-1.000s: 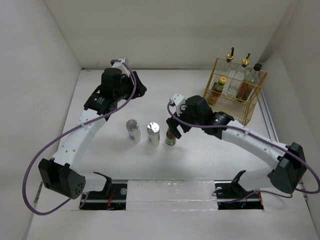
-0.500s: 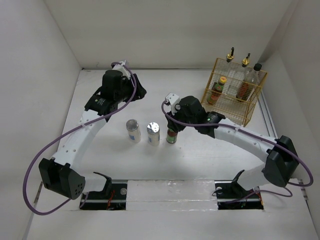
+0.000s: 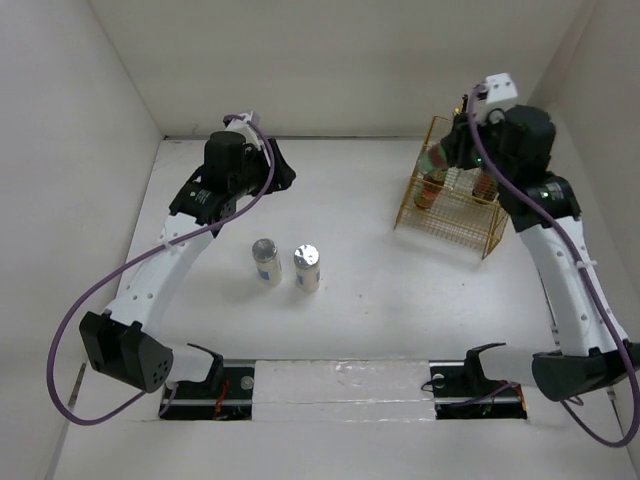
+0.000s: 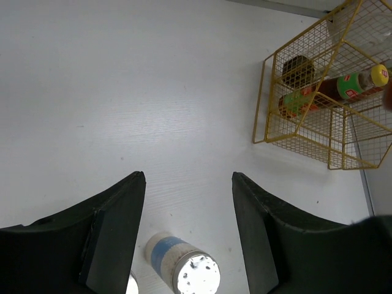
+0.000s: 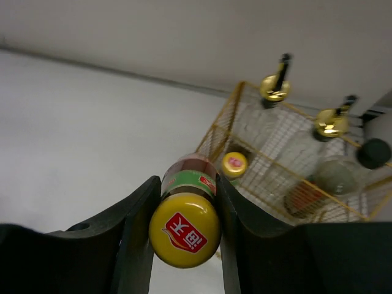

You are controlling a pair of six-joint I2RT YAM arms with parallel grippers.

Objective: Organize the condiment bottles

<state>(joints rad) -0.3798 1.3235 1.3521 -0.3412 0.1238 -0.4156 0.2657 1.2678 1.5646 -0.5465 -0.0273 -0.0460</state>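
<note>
"While the right claw has that sauce bottle pinched between its fingers, shut snug on it near the yellow cap, where does the bottle go?"

"Into the yellow wire basket, I reckon. From overhead the bottle hangs high over the basket's left end, not yet inside the wire. It looks tilted too, base leading away from the claw."

"What's already in there?"

"Its twin stands just past the claw's tips and lower. Farther beyond, off to the claw's right, are the first gold-pourer bottle, the second gold-pourer bottle and the black-knobbed jar. It's crowded."

"So how would you set it down?"

"I'd bring it upright first, then carry the base clear of the top rim and go straight down beside the twin. If the base catches a wire, that basket looks light enough to tip or slide. I'd open the fingers only once the bottle stands on the basket floor."

"And the left claw?"

"That one's partly open with nothing in it, hanging over the table. One white shaker and the other shaker stand side by side below it, on the arm-base side, well apart from the basket."
</note>
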